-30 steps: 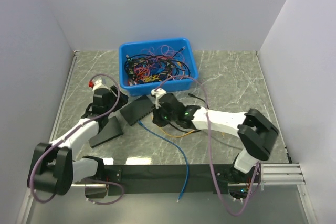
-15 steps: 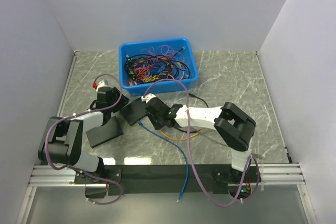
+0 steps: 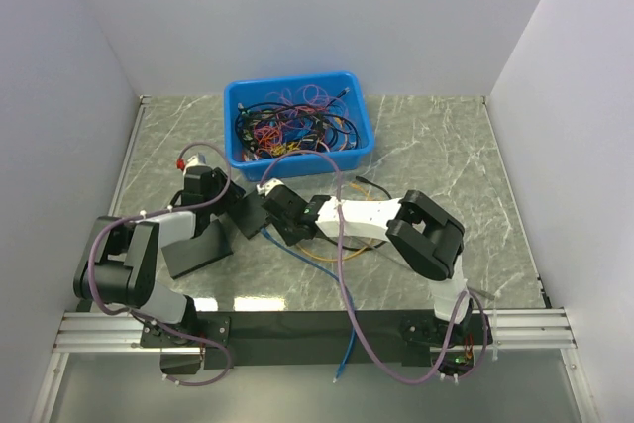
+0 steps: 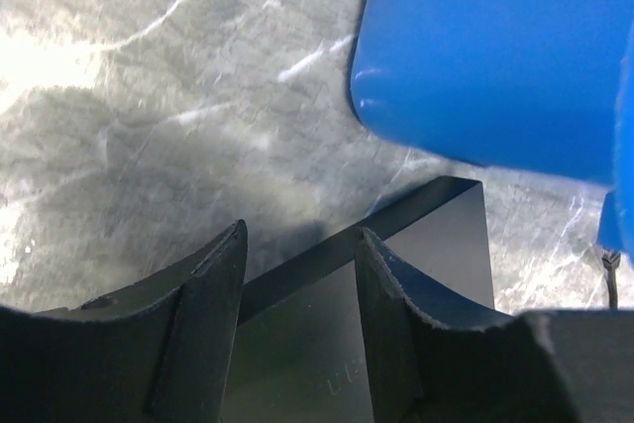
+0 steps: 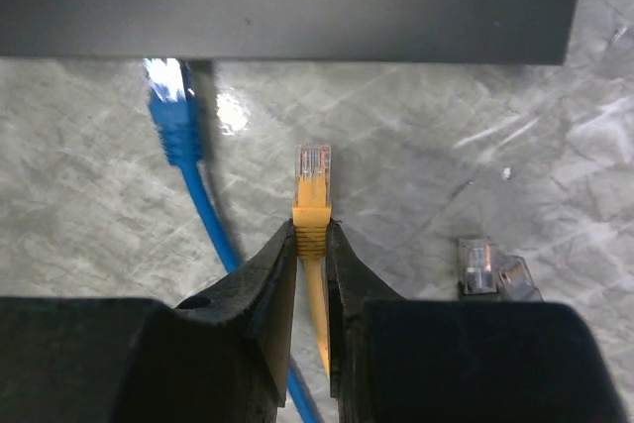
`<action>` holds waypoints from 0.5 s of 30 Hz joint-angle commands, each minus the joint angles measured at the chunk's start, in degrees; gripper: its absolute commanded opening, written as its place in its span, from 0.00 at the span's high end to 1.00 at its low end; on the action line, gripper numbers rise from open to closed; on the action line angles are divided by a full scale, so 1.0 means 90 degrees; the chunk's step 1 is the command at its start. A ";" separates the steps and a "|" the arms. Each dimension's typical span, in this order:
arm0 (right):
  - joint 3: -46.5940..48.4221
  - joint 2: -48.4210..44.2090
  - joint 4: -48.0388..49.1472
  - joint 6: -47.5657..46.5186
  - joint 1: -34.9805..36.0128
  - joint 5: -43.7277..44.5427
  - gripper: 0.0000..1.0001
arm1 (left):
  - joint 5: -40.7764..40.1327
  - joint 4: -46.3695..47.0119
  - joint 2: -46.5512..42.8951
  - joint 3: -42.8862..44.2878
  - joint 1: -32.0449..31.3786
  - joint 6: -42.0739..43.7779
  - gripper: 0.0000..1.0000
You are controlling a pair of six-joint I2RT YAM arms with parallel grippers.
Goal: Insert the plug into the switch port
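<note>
grey marble table (image 3: 446, 156) carries both arms, which reach toward its middle. the right arm lies low, its forearm stretched leftward and its elbow bent up on the right, so the right gripper (image 5: 311, 235) faces the long dark front of the black switch (image 5: 287, 2). its fingers are pinched on the yellow plug (image 5: 312, 190) just behind the clear tip. the plug points straight at the switch but stops short of it, apart from the face. a blue plug (image 5: 174, 111) lies just to the left with its tip right at the switch front, and a clear plug (image 5: 483, 263) lies on the table to the right. the left arm is folded tight at the near left, its left gripper (image 4: 297, 260) at the switch's left end beside the blue bin (image 4: 495, 47). its fingers stand spread with the switch's edge running between them; whether they touch it cannot be told. compared with a second ago, the right elbow has swung in from further right and the right gripper has moved left along the switch. the left arm has folded up from a stretched pose, its gripper staying by the switch.
</note>
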 commanded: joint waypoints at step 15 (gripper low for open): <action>0.0572 0.0314 -0.0063 -0.0129 0.0051 -0.0199 1.00 | 0.0349 0.0055 -0.0452 -0.0328 0.0011 -0.0307 0.46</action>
